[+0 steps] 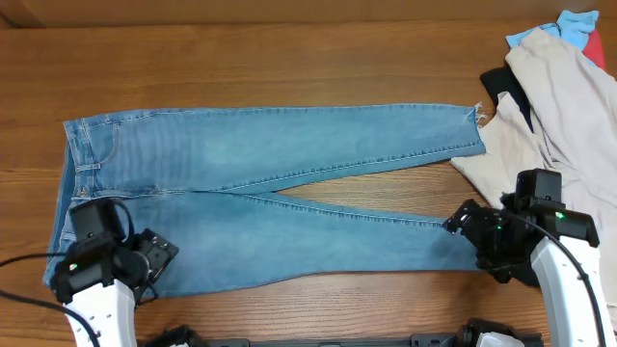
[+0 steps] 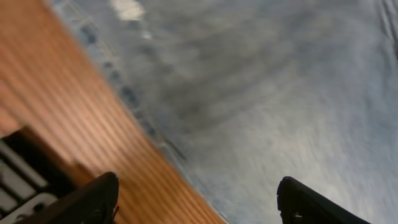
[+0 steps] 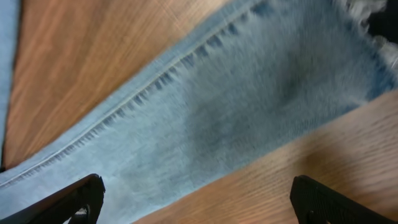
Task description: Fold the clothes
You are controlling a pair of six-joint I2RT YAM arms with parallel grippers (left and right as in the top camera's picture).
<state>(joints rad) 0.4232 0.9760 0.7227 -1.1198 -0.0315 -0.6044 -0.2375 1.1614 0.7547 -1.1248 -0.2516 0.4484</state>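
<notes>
Below the left end effector [image 2: 199, 202], whose fingers stand apart and hold nothing, runs the outer seam of the jeans [image 1: 289, 145] near the waist, with bare counter [image 1: 289, 58] on one side of it. The jeans lie flat and unfolded, the waist by the left end effector and both legs running toward the right one, splayed in a narrow V. No fold looks begun yet, and this seems to be the approach to a first grasp. Under the right end effector [image 3: 199, 199], likewise spread wide and empty, is the near leg just short of its frayed hem. Next, each probably needs to drop, pinch its edge of the near leg and carry it over onto the far leg. Beyond the right end effector a beige garment [image 1: 569, 106] lies just beside the far hem, with a black garment [image 1: 501, 87], a blue garment [image 1: 569, 24] and a red garment [image 1: 603, 43] behind it. That pile could snag the hem.
</notes>
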